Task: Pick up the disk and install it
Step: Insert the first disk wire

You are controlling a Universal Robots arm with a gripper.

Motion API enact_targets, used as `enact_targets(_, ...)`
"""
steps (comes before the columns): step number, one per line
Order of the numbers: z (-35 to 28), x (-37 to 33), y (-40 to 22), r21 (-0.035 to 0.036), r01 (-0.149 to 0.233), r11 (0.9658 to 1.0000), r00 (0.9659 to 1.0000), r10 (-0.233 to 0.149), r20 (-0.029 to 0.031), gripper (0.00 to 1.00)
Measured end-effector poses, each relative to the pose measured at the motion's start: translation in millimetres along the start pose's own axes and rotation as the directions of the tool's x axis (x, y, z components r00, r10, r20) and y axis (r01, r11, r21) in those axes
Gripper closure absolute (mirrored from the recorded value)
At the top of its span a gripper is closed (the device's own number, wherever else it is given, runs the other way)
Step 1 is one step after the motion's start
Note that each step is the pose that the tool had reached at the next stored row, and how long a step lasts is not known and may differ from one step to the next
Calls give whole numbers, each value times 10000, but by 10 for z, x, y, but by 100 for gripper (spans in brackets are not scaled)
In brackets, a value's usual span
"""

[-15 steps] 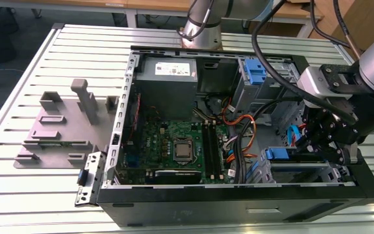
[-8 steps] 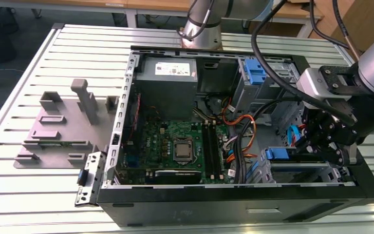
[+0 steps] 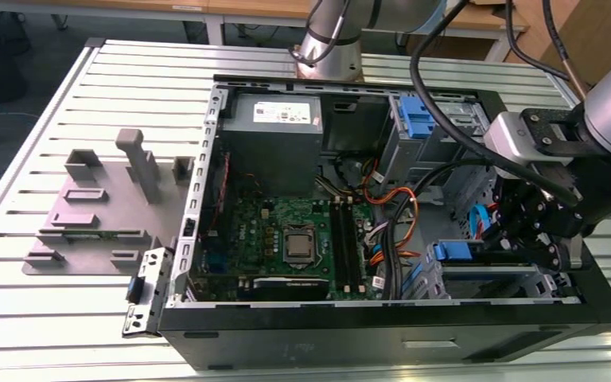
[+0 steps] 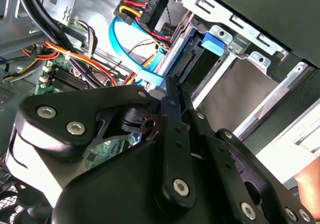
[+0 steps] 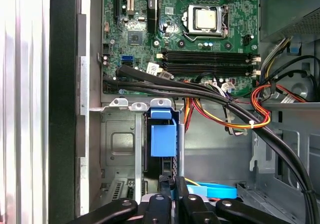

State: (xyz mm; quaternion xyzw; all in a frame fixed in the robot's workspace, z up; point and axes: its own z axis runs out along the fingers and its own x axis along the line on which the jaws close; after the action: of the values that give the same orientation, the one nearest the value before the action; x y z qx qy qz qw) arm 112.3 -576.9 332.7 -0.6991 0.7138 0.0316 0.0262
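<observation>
The install step seems in hand: the disk (image 5: 163,136) stands on edge in the metal drive cage (image 5: 117,144), at the lower right of the exterior view, inside the open computer case (image 3: 391,338) on the desk (image 3: 40,318). The hand (image 5: 171,182) is just at its rear end, fingers together with nothing between them, I judge. Seating it fully would call for a straight push, clear of the blue data cable (image 4: 147,74). The power supply (image 3: 274,147) carries a white sticker (image 3: 284,114); its print I cannot read.
</observation>
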Motion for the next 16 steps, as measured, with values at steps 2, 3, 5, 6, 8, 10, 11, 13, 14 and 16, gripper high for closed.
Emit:
enact_targets(2, 0, 0, 0, 0, -1, 10000, 10000, 1, -3, 84)
enact_targets(3, 0, 0, 0, 0, 0, 10000, 10000, 0, -4, 84)
enact_targets(5, 0, 0, 0, 0, 0, 10000, 10000, 0, -4, 84)
enact_targets(6, 0, 0, 0, 0, 0, 10000, 10000, 0, -4, 84)
enact_targets(8, 1, 0, 0, 0, 0, 10000, 10000, 0, -3, 84)
enact_targets(10, 7, 1, 0, 1, 0, 10000, 10000, 0, -3, 84)
enact_targets(11, 8, 1, 0, 1, 0, 10000, 10000, 0, -4, 84)
enact_targets(13, 10, 1, 0, 0, 0, 10000, 10000, 0, -3, 84)
enact_targets(14, 11, 1, 0, 1, 0, 10000, 10000, 0, -3, 84)
enact_targets(16, 12, 1, 0, 0, 0, 10000, 10000, 0, -4, 84)
